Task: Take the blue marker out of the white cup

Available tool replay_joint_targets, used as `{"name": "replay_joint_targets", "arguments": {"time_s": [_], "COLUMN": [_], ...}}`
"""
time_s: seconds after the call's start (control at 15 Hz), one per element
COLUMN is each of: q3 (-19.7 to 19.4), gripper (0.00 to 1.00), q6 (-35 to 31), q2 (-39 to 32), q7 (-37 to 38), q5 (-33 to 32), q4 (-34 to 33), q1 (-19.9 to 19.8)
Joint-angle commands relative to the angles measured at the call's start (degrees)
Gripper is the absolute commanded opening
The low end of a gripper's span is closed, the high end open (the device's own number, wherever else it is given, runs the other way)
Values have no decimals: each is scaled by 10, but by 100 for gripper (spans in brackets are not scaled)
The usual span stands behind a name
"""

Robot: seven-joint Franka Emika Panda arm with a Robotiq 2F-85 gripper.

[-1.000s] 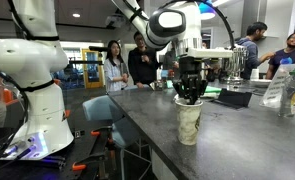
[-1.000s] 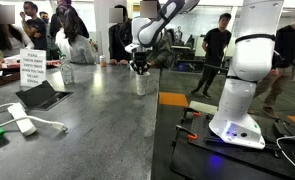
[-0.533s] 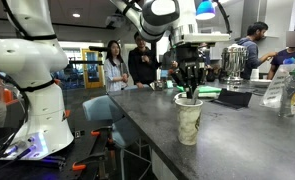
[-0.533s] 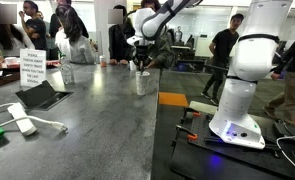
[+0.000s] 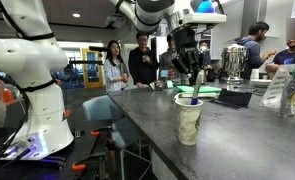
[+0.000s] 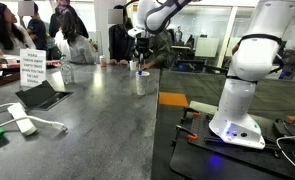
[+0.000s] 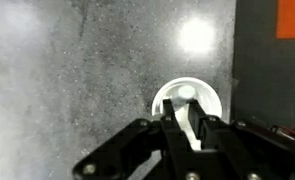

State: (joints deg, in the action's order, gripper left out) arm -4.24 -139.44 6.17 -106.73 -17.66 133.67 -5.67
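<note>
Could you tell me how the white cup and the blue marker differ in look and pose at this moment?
The white cup is wide and off-white, while the blue marker is a slim whitish stick with a blue end. The cup stands on the grey table, whereas the marker hangs from the gripper, with its lower end about level with the cup's rim. Both are roughly upright.

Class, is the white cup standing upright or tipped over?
Upright: the white cup stands on the table, open rim on top.
</note>
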Motion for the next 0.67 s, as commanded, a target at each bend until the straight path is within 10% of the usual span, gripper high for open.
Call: {"name": "replay_joint_targets", "arguments": {"time_s": [0.0,0.6], "q3": [-3,8], "gripper": [6,6], "q6": [12,3], "q2": [20,24], "q7": [-1,34], "q5": [-40,21], "q4": [-9,-50], "q1": [9,54]}}
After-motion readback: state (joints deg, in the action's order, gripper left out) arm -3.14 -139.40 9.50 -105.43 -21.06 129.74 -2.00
